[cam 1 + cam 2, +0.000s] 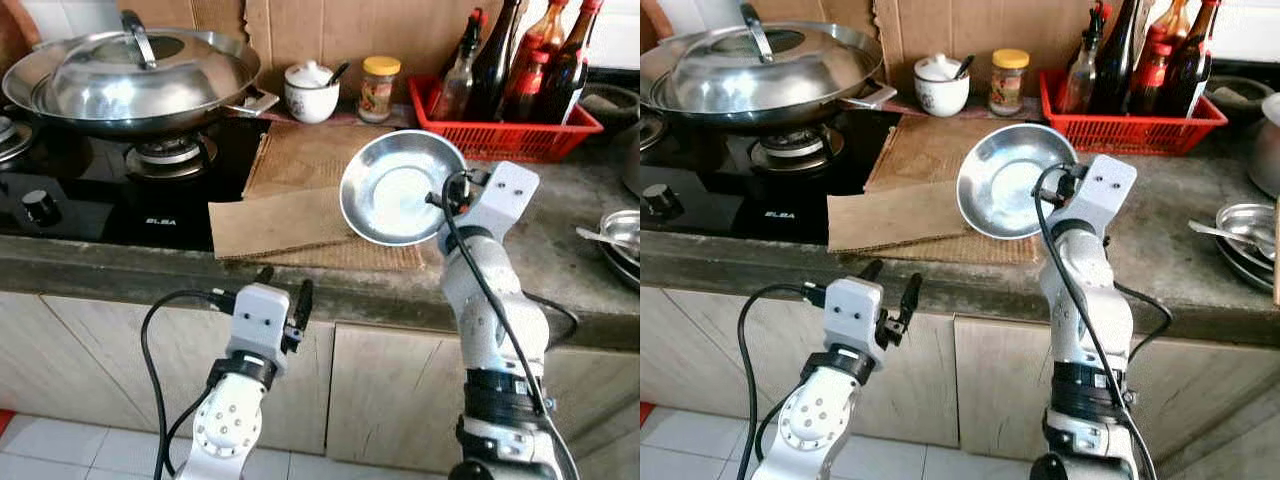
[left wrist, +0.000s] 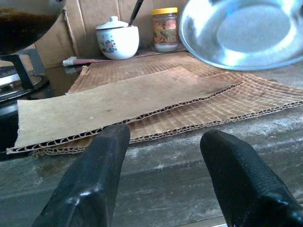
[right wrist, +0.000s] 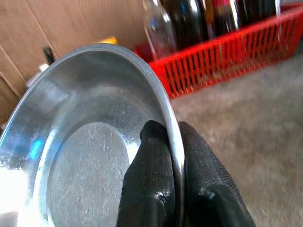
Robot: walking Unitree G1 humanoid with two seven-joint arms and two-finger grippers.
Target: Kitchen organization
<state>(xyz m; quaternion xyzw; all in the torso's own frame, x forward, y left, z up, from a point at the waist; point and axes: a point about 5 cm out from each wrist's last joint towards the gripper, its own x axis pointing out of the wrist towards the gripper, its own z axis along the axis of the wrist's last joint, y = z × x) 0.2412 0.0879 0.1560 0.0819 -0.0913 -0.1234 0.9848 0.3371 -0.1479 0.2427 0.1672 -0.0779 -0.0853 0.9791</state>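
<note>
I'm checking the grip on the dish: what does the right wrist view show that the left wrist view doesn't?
Right wrist view alone: the right gripper pinching the steel dish by its rim, one finger inside, one outside, with the red basket of bottles behind.
Left wrist view alone: the left gripper open before the counter edge, cardboard sheets, a white lidded pot, a yellow-capped jar.
Both: the dish.

A home kitchen: gas hob with lidded wok, stone counter, sauce bottles.
</note>
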